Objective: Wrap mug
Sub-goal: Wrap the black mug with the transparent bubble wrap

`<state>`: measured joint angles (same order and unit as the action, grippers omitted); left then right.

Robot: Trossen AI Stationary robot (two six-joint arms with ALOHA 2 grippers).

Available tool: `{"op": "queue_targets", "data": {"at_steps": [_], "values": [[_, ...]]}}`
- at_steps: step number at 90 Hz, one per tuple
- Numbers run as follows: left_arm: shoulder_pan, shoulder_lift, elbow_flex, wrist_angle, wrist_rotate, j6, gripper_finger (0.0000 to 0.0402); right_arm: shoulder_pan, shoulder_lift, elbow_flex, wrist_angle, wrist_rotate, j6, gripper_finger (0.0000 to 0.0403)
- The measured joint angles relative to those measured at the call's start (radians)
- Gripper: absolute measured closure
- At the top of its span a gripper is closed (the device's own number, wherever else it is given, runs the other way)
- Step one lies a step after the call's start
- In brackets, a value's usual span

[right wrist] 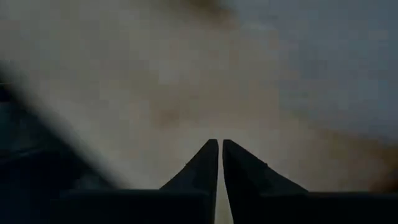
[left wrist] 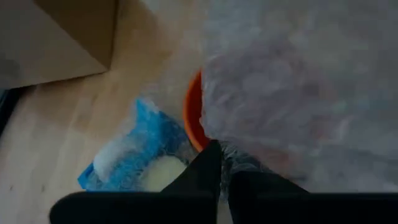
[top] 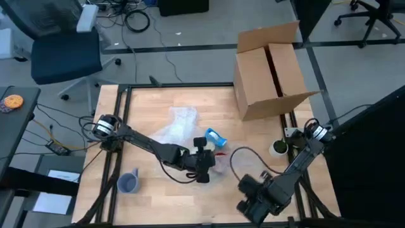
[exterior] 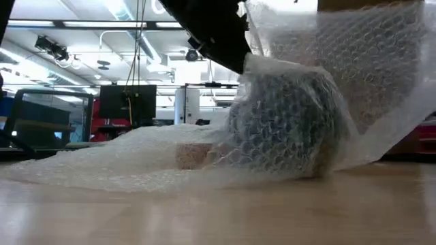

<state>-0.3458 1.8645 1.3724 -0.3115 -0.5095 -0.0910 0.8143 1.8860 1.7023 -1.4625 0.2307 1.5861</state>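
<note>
Left gripper point(top: 204, 163) over table point(top: 158, 209) centre, jaws pinched on edge of bubble wrap point(top: 180, 126). Sheet drapes over red-orange mug point(left wrist: 193, 115) just ahead of jaws; wrap covers most of mug. Blue-and-white packet point(left wrist: 134, 152) lies just beside mug, near jaw tips. Low view: wrapped mug point(exterior: 286, 122) sits on table, wrap lifted above it.

Right gripper point(right wrist: 220, 149) low at near table edge, well apart from mug; jaws closed, nothing between them.

Grey cup point(top: 128, 182) rests away from left jaws. Cardboard box point(top: 269, 69) at far corner.
</note>
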Motion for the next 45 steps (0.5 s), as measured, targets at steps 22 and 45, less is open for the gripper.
{"op": "queue_targets", "data": {"at_steps": [22, 45], "values": [[-0.014, 0.0, 0.0, 0.0, 0.008, 0.0, 0.0402, -0.038, -0.018, 0.009, -0.107, 0.179, -0.097, 0.0402], [-0.014, -0.001, 0.0, 0.003, 0.11, -0.042, 0.0402, -0.127, -0.027, 0.011, -0.109, 0.25, -0.345, 0.0403]]}}
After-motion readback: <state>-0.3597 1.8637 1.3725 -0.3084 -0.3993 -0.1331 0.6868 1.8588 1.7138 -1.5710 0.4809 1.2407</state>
